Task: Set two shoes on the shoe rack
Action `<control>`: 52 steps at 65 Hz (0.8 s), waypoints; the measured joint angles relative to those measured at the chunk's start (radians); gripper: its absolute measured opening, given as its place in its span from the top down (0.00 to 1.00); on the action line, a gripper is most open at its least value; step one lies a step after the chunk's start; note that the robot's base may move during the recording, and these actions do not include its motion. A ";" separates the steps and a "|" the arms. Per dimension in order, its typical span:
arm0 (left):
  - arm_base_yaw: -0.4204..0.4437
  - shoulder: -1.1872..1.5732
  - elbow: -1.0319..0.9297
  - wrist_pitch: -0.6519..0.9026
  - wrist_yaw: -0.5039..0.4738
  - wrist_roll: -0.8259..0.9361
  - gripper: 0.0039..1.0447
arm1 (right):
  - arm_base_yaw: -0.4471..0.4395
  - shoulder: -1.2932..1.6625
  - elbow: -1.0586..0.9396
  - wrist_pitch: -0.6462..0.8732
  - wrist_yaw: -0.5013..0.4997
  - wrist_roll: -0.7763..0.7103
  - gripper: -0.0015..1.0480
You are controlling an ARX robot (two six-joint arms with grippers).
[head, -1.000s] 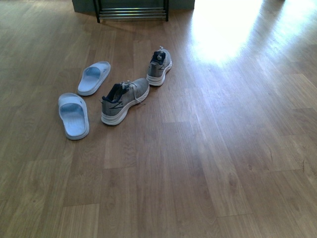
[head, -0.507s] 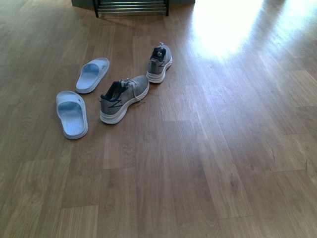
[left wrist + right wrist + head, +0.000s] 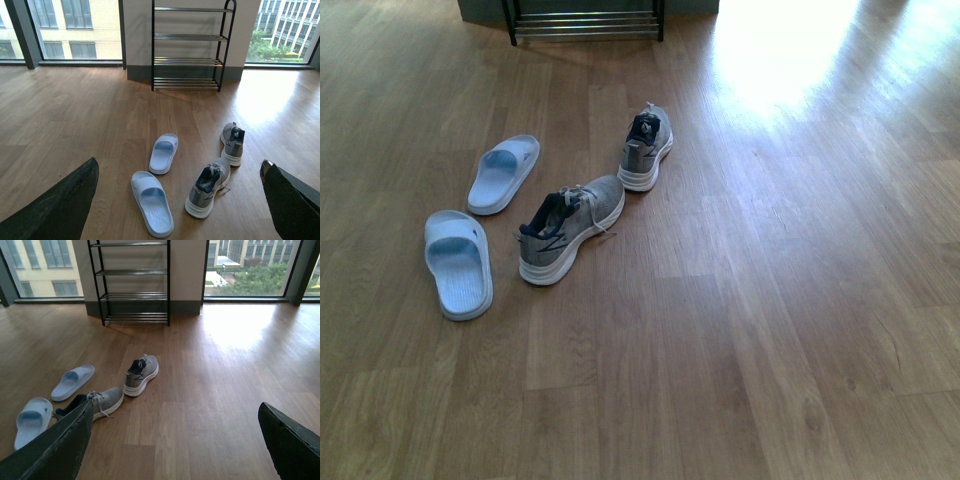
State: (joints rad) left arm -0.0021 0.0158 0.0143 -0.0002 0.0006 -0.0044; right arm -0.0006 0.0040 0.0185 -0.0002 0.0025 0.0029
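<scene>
Two grey knit sneakers lie on the wood floor, the near one (image 3: 570, 228) lying at an angle and the far one (image 3: 645, 150) pointing toward the shoe rack (image 3: 585, 22). Left of them are two pale blue slides (image 3: 503, 173) (image 3: 458, 263). The left gripper (image 3: 179, 164) hangs open above the floor, with the near sneaker (image 3: 207, 187), far sneaker (image 3: 233, 144) and the slides (image 3: 163, 153) seen between its fingers. The right gripper (image 3: 175, 406) is open too and holds nothing; both sneakers (image 3: 141, 374) (image 3: 102, 401) lie ahead of it. Neither gripper shows in the front view.
The rack (image 3: 187, 47) stands against a wall pillar between tall windows, its chrome shelves bare. A bright patch of sunlight (image 3: 780, 50) lies on the floor right of the rack.
The whole front view has shifted: the shoes sit lower and a little larger in the frame. The shoes keep their places relative to each other.
</scene>
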 joint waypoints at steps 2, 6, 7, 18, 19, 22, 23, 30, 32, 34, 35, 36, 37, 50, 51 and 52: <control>0.000 0.000 0.000 0.000 0.000 0.000 0.09 | 0.000 0.000 0.000 0.000 0.000 0.000 0.09; 0.000 0.000 0.000 0.000 0.000 0.000 0.09 | 0.000 0.000 0.000 0.000 0.001 0.000 0.09; 0.000 0.000 0.000 0.000 0.000 0.000 0.09 | 0.000 0.000 0.000 0.000 0.000 0.000 0.09; 0.000 0.000 0.000 0.000 -0.002 0.000 0.09 | 0.000 0.000 0.000 0.000 -0.003 0.000 0.09; 0.000 0.000 0.000 0.000 -0.002 0.000 0.09 | 0.000 0.000 0.000 0.000 -0.003 0.000 0.09; 0.000 0.000 0.000 0.000 -0.002 0.000 0.09 | 0.000 0.000 0.000 0.000 -0.003 0.000 0.09; 0.000 0.000 0.000 0.000 -0.001 0.000 0.09 | 0.000 0.000 0.000 0.000 -0.003 0.000 0.09; 0.000 0.000 0.000 0.000 -0.001 0.000 0.09 | 0.000 0.000 0.000 0.000 -0.003 0.000 0.09; 0.000 0.000 0.000 0.000 -0.001 0.000 0.09 | 0.000 0.000 0.000 0.000 -0.003 0.000 0.09; 0.000 0.000 0.000 0.000 -0.001 0.000 0.09 | 0.000 0.000 0.000 0.000 -0.003 0.000 0.09; 0.000 0.000 0.000 0.000 -0.001 0.000 0.09 | 0.000 0.000 0.000 0.000 -0.002 0.000 0.09; 0.000 0.000 0.000 0.000 0.000 0.000 0.09 | 0.000 0.000 0.000 0.000 -0.001 0.000 0.09; 0.000 0.000 0.000 0.000 0.000 0.000 0.09 | 0.000 0.000 0.000 0.000 0.000 0.000 0.09; 0.000 0.000 0.000 0.000 -0.003 0.000 0.09 | 0.000 0.001 0.000 0.000 -0.003 0.000 0.09; 0.000 0.000 0.000 0.000 -0.003 0.000 0.09 | 0.000 0.001 0.000 0.000 -0.003 0.000 0.09; 0.000 0.000 0.000 0.000 -0.003 0.000 0.09 | 0.000 0.000 0.000 0.000 -0.003 0.000 0.09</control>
State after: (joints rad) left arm -0.0017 0.0158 0.0143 -0.0002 -0.0025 -0.0044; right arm -0.0006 0.0044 0.0181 -0.0002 -0.0010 0.0029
